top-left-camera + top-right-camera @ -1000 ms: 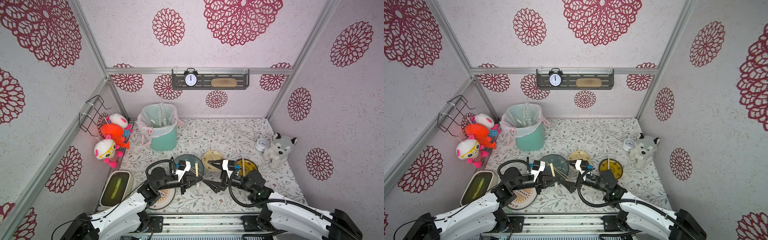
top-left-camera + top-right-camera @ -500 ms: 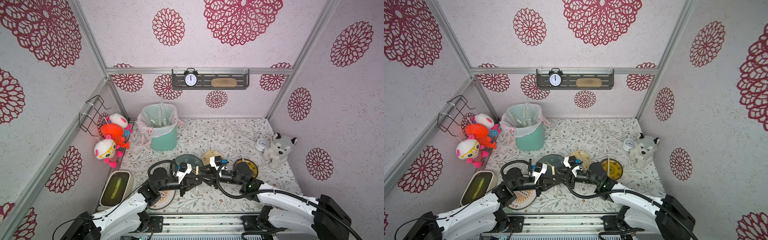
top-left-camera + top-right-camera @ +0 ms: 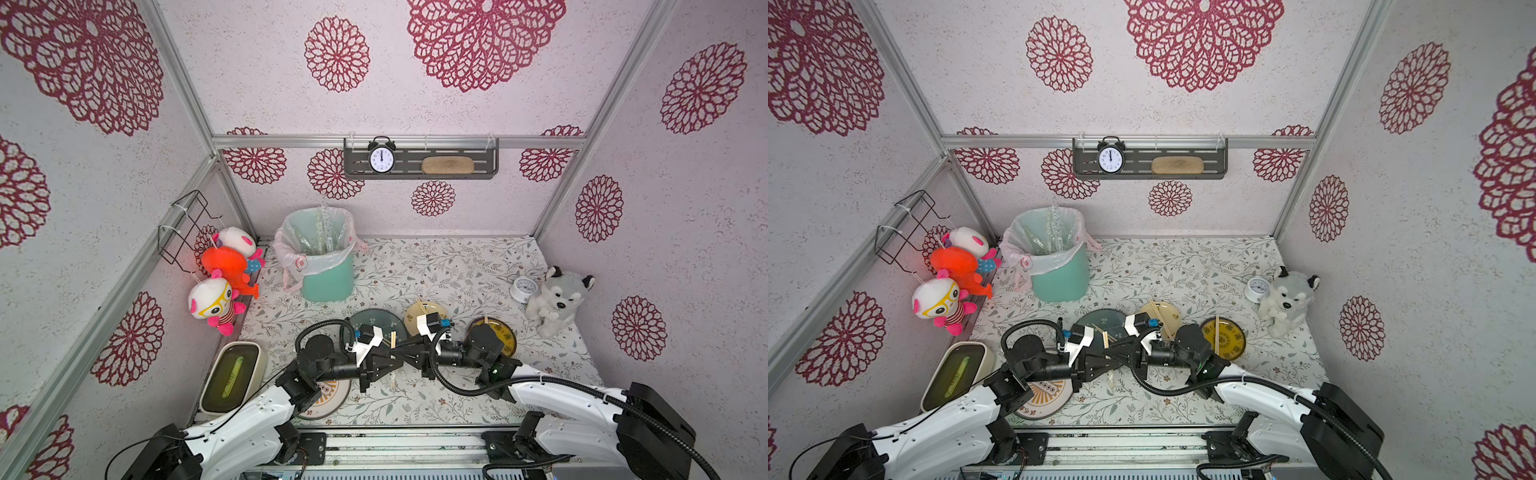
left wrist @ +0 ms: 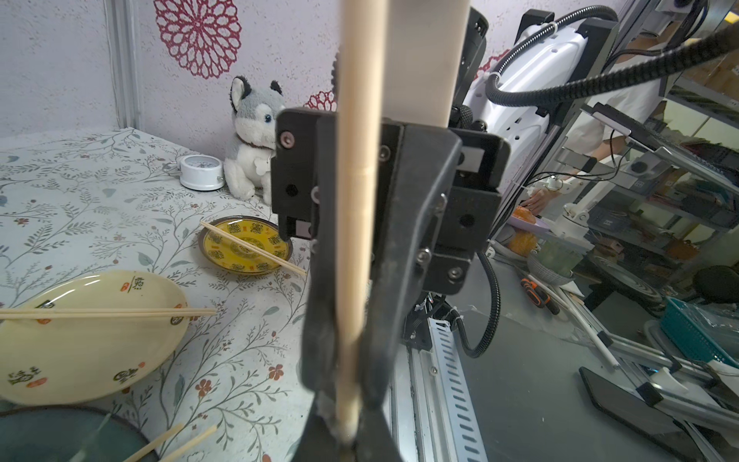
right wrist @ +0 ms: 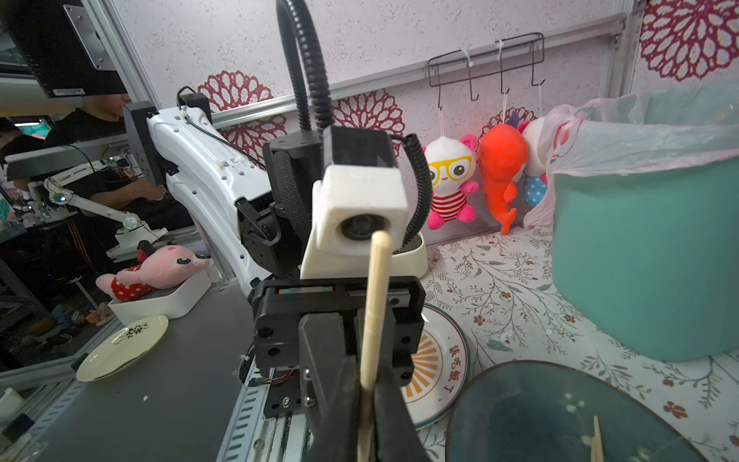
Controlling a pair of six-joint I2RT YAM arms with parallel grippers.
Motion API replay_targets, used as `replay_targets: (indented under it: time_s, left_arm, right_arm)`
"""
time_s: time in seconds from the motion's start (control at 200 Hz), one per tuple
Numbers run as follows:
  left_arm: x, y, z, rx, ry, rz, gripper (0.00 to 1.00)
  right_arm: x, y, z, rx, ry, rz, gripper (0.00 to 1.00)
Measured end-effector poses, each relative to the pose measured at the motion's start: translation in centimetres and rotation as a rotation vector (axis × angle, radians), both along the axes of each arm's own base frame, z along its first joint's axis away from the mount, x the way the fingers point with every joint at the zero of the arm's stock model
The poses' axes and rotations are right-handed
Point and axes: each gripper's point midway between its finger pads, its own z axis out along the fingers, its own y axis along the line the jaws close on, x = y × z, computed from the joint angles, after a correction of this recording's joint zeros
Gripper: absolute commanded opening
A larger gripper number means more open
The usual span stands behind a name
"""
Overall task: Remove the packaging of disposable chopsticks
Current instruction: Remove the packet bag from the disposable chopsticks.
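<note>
Both grippers meet tip to tip above the table's front middle. My left gripper [image 3: 390, 362] [image 4: 344, 444] is shut on the lower end of a pale wooden pair of disposable chopsticks [image 4: 356, 200] [image 5: 374, 320] that stands upright. My right gripper [image 3: 400, 353] [image 5: 366, 442] is shut on the same pair from the opposite side. A whitish crinkly bit of packaging [image 4: 327, 414] shows at the left jaws. A pale end [image 3: 392, 380] hangs below the grip. More clear packaging [image 3: 322, 235] sticks up in the bin.
A lined teal bin [image 3: 328, 280] stands at the back left. Bare chopsticks lie on the teal plate [image 3: 374, 322], the cream plate [image 3: 417, 313] and the yellow plate [image 3: 505, 336]. An orange-patterned plate [image 3: 328, 401] lies under the left arm. A plush husky [image 3: 557, 299] and small clock [image 3: 524, 287] sit right.
My right gripper has swung left from an open stance to the chopsticks held by the left gripper and has shut on them. The left gripper has kept its place and grip.
</note>
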Motion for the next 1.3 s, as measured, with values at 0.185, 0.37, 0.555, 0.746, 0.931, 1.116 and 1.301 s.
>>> replay_targets:
  time_s: [0.185,0.37,0.555,0.746,0.931,1.116,1.301]
  left_arm:
    - [0.1,0.0,-0.2,0.006,-0.002,0.001,0.12]
    - [0.3,-0.1,-0.3,0.005,-0.001,0.012,0.14]
    - [0.8,-0.7,-0.9,0.002,0.004,0.009,0.12]
    - [1.0,-1.3,-2.0,-0.003,0.007,-0.005,0.04]
    - [1.0,-2.2,-2.2,-0.015,-0.003,-0.015,0.05]
    - [1.2,-2.8,-2.8,-0.019,0.001,-0.022,0.11]
    - [1.0,-2.9,-3.9,0.005,0.029,-0.026,0.11]
  right_arm:
    - [0.0,-0.2,-0.2,-0.001,0.009,-0.003,0.0]
    - [0.2,-1.0,1.3,0.032,-0.023,-0.045,0.0]
    - [0.6,-2.2,2.5,0.052,-0.044,-0.095,0.0]
    - [1.6,-2.7,1.5,0.008,0.001,-0.138,0.0]
    - [1.8,-3.7,1.4,-0.016,0.018,-0.16,0.0]
    - [2.0,-4.2,0.8,-0.045,0.037,-0.182,0.0]
    - [2.5,-5.1,2.6,-0.01,0.005,-0.227,0.0]
